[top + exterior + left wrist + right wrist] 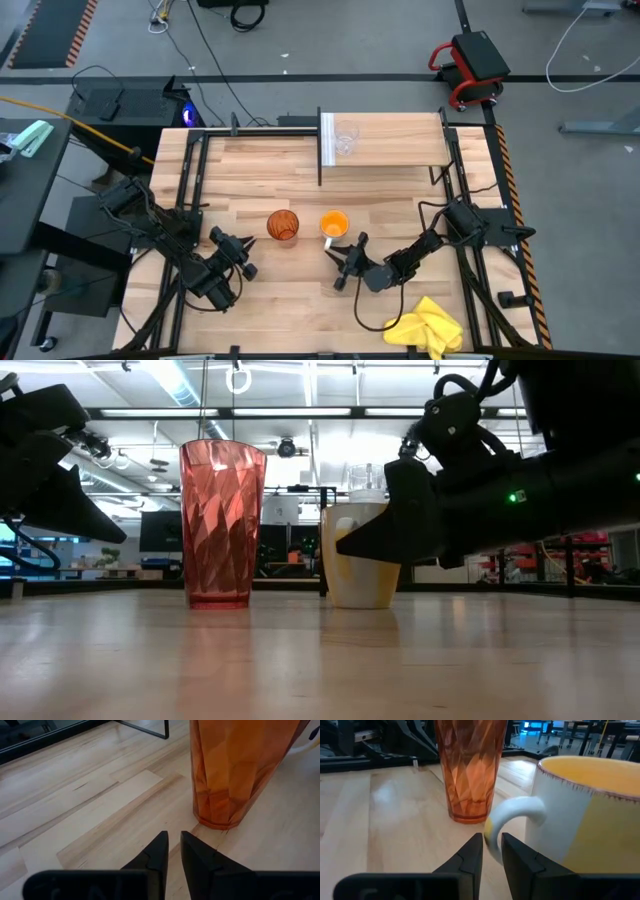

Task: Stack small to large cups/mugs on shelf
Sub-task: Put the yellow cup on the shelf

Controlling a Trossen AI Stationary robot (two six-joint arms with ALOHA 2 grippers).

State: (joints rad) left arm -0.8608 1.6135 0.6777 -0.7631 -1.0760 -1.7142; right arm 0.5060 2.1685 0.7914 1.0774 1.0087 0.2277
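The tall amber tumbler (283,225) and the orange mug (334,223) stand upright side by side on the tabletop, near its middle. A small clear glass cup (346,138) stands on the shelf (395,142) at the far side. My right gripper (492,851) lies almost level at the mug's near side, part open at its pale handle. My left gripper (174,845) is slightly open and empty, just short of the tumbler's foot (215,820), at its near left (243,256). My right gripper has the outer curve of the mug's pale handle, low on the loop (490,836), between its two parted fingertips. The fingers come nearly level from the table's near right. The mug (360,560) stands upright with its base on the table.
A crumpled yellow cloth (430,328) lies at the near right corner. The shelf's black frame legs (320,165) stand behind the cups. The tumbler and mug stand only a small gap apart (290,540). Bare wood stretches between the two arms at the near edge.
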